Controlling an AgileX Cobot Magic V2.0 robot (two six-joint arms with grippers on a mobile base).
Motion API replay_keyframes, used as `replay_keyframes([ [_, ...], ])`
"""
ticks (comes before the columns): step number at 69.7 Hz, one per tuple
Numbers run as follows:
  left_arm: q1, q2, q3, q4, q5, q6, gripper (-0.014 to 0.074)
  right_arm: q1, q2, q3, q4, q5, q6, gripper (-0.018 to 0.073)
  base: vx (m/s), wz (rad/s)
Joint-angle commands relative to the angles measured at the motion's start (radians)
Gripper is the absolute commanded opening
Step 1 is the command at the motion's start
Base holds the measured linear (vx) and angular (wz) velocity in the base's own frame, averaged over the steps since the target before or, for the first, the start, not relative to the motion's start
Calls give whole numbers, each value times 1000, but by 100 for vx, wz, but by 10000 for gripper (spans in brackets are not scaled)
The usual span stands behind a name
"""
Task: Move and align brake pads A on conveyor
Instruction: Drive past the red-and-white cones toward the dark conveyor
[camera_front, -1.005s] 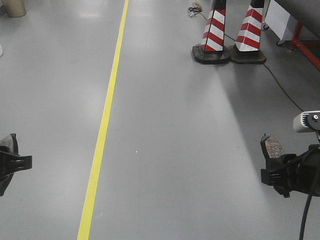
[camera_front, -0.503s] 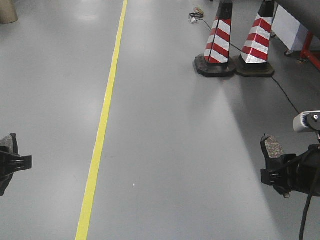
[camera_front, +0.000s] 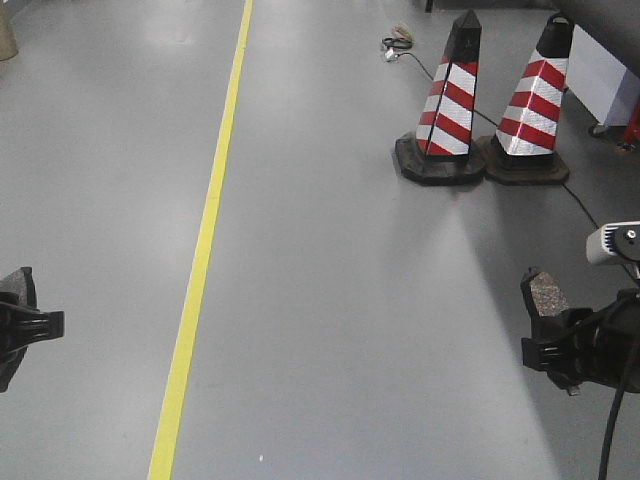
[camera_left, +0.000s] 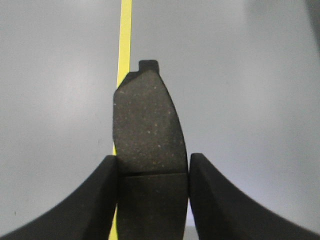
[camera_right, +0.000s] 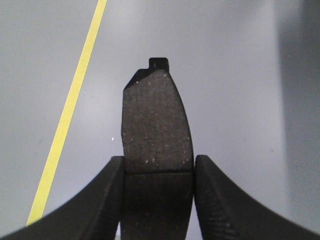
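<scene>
Our left gripper (camera_left: 152, 167) clamps a brake pad (camera_left: 147, 120) by its lower end, centre frame; our right gripper (camera_right: 157, 167) pinches a second pad (camera_right: 156, 117) likewise. No conveyor shows, only floor (camera_front: 350, 300), a yellow line (camera_front: 205, 240) and striped cones (camera_front: 450, 110) upper right. Gripped so low, either pad could pivot or slip if we jolt

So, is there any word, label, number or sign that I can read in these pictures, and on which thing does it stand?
None can be read.
Left pad, right pad: bare speckled faces, no marking.
Cones: only red and white stripes.
Floor line: plain yellow.
</scene>
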Motion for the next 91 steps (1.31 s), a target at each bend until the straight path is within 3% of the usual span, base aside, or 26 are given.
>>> replay_keyframes([
  [1,-8,-19,-26,8,-63,-4,132,-2,-15,-30,-3,-74,-5,13,54,-3],
  [91,-8,-19,-26,8,-63,-4,132,-2,-15,-30,-3,-74,-5,13,52,-4],
])
